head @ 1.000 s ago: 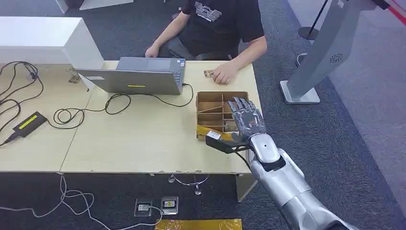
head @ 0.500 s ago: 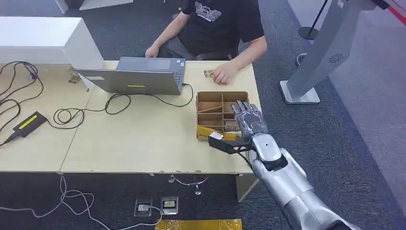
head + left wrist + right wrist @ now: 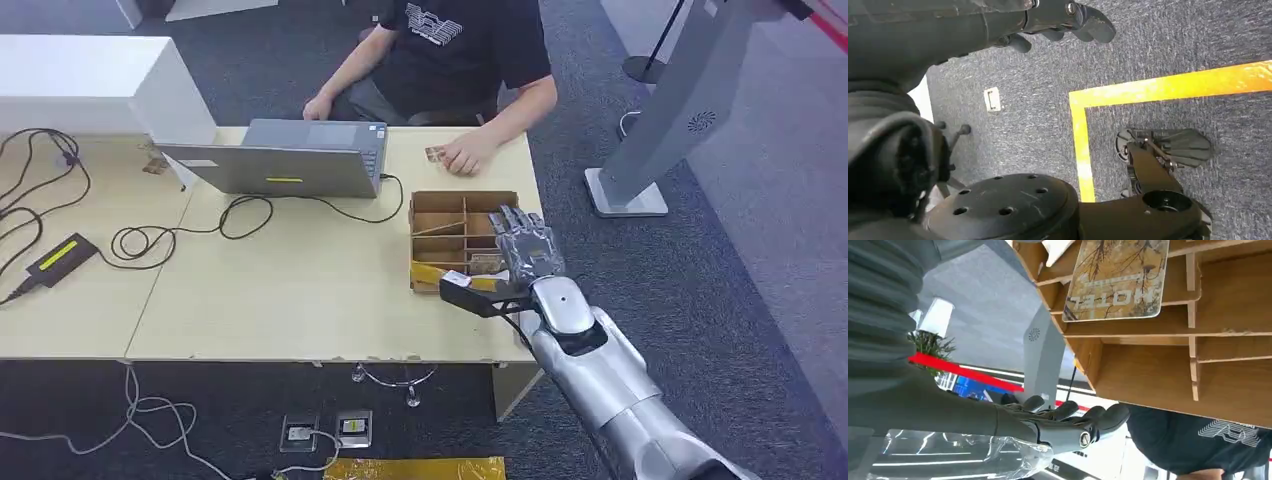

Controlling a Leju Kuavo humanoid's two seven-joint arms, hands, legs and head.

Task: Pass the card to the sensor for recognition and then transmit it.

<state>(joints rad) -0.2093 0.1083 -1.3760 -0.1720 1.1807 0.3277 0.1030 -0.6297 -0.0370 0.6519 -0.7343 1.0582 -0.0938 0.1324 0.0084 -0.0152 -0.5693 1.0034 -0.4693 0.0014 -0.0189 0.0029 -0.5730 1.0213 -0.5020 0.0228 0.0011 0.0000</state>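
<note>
The card, a tan printed hotel key card [image 3: 1118, 277], lies untouched in a compartment of the brown partitioned cardboard tray [image 3: 440, 212] on the pale wooden desk [image 3: 280, 290], just left of the palm of the silver right hand [image 3: 522, 245]. That hand hovers over the tray's near corner, fingers spread and empty. So pickup, the pass at the sensor and the hand-over all seem still to come. The left hand [image 3: 1068, 15] hangs above grey carpet, fingers apparently open, though the angle is poor.
</note>
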